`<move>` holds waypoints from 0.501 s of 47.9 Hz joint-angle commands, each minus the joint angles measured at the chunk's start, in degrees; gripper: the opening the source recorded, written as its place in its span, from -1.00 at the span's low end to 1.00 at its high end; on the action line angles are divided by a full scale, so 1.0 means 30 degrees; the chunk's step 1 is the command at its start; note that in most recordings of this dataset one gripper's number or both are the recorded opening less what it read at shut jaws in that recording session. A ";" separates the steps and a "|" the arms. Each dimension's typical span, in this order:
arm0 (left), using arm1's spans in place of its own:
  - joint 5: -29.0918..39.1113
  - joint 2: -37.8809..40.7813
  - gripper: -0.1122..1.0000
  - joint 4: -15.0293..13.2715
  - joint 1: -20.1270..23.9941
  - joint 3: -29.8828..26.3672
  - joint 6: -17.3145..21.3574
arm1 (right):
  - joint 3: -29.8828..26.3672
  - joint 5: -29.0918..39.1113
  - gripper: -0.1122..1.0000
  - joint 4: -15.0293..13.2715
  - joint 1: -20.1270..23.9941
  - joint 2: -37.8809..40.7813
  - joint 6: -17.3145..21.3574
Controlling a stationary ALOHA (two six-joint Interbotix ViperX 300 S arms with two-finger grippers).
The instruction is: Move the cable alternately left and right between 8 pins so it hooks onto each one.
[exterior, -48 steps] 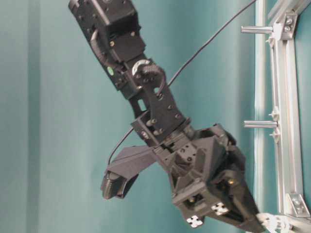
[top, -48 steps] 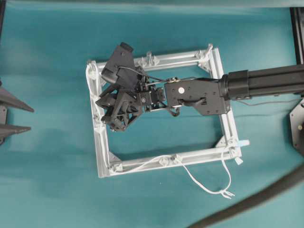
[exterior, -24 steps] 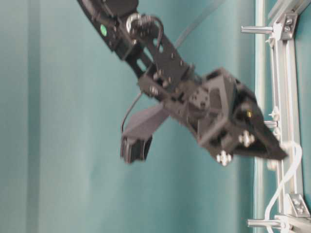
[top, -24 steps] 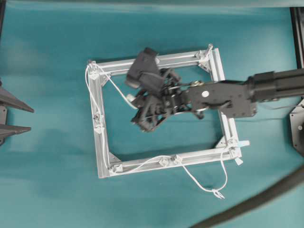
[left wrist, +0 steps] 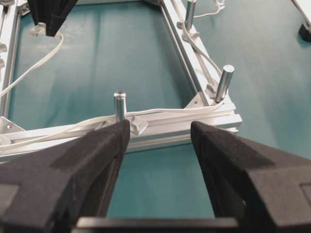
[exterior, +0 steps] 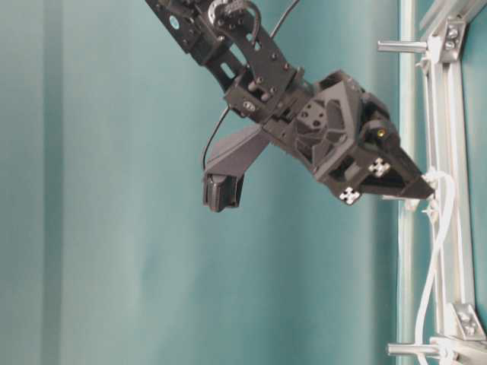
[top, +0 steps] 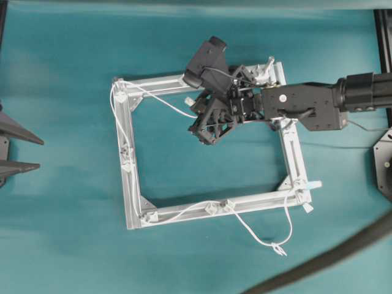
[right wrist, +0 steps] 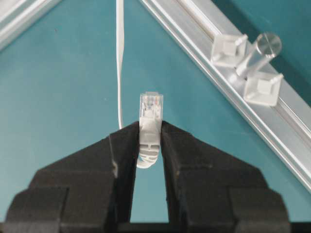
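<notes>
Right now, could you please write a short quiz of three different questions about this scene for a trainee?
1. True or false: the right gripper is shut on the small clear plug of the thin white cable.
2. Which gripper stands open and empty: A) left, B) right?
3. Fill in: the square aluminium frame lies on a ____ coloured table surface.

Key: 1 true; 2 A; 3 teal.
</notes>
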 commanded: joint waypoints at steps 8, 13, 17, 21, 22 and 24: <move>-0.0176 0.0234 0.37 0.0088 0.0059 -0.0527 0.0088 | 0.1289 0.0410 -0.51 -0.0234 0.0029 -0.2373 0.0029; -0.0176 0.0234 0.37 0.0088 0.0059 -0.0498 0.0088 | 0.2314 0.0820 -0.51 -0.0439 -0.0410 -0.3428 0.0029; -0.0176 0.0234 0.37 0.0088 0.0000 -0.0498 0.0088 | 0.2930 0.0820 -0.51 -0.0645 -0.0938 -0.4072 0.0029; -0.0176 0.0234 0.37 0.0088 0.0000 -0.0527 0.0088 | 0.3193 0.0791 -0.51 -0.0967 -0.1406 -0.4395 -0.0029; -0.0176 0.0234 0.37 0.0088 0.0059 -0.0498 0.0088 | 0.3223 0.0820 -0.51 -0.1084 -0.1494 -0.4482 -0.0029; -0.0176 0.0234 0.37 0.0088 0.0059 -0.0498 0.0088 | 0.3193 0.0820 -0.51 -0.1406 -0.1729 -0.4541 -0.0117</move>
